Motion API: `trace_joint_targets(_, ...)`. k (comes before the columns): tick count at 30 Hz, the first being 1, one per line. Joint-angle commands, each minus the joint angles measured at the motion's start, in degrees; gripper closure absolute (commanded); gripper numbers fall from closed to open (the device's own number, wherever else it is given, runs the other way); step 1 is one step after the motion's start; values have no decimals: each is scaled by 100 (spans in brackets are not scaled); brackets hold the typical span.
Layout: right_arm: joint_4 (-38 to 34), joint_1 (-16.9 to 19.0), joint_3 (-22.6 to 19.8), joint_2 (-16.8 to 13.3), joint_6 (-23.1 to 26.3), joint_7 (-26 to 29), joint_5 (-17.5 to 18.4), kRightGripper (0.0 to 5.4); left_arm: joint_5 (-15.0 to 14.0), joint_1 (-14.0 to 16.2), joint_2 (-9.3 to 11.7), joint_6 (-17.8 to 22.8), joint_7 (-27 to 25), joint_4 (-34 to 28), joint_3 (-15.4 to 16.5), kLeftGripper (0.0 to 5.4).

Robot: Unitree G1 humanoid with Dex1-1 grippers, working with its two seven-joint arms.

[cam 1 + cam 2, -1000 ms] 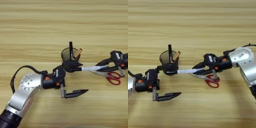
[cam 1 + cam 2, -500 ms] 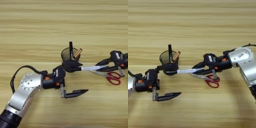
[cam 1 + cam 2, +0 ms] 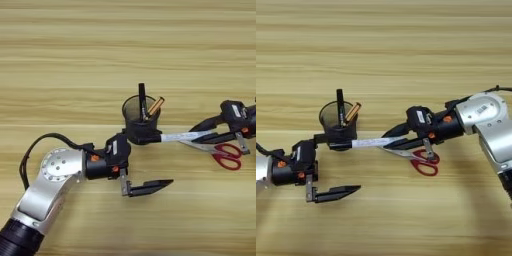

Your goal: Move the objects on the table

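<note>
A black mesh pen cup (image 3: 134,116) with a black pen and a gold pen stands mid-table. A white marker (image 3: 182,136) with a black cap lies level just in front of it, cap end by the cup's base. My right gripper (image 3: 397,139) reaches in from the right and is shut on the marker's white end. Red-handled scissors (image 3: 425,163) lie flat under and just in front of that gripper. My left gripper (image 3: 157,161) is open wide, its upper finger by the cup's base and marker cap and its lower finger (image 3: 150,187) well in front.
The wooden table (image 3: 75,60) fills the view. My left arm (image 3: 55,180) comes in from the bottom left with a black cable looped beside it. My right arm (image 3: 488,122) enters from the right edge.
</note>
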Motion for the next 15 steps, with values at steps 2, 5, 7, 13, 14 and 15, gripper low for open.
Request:
trace_joint_targets(2,77,-168,-21,-19,-64,-58,-78,465,54,-53,46,-19,-43,-42,-38,0)
trace_joint_targets(5,159,-183,8,-14,-102,-75,-143,465,29,-50,45,-28,-57,-62,-36,0)
trace_joint_targets(7,210,-191,28,-14,-139,-85,-179,465,-25,-40,39,-15,-73,-111,-26,0)
trace_joint_targets(13,271,-208,47,1,-171,-82,-220,465,-85,-38,28,-16,-76,-175,-5,0)
trace_joint_targets(14,275,-209,52,4,-174,-78,-225,465,-96,-41,21,-17,-72,-183,4,0)
trace_joint_targets(15,280,-207,56,6,-179,-76,-229,465,-117,-43,12,-11,-68,-198,14,0)
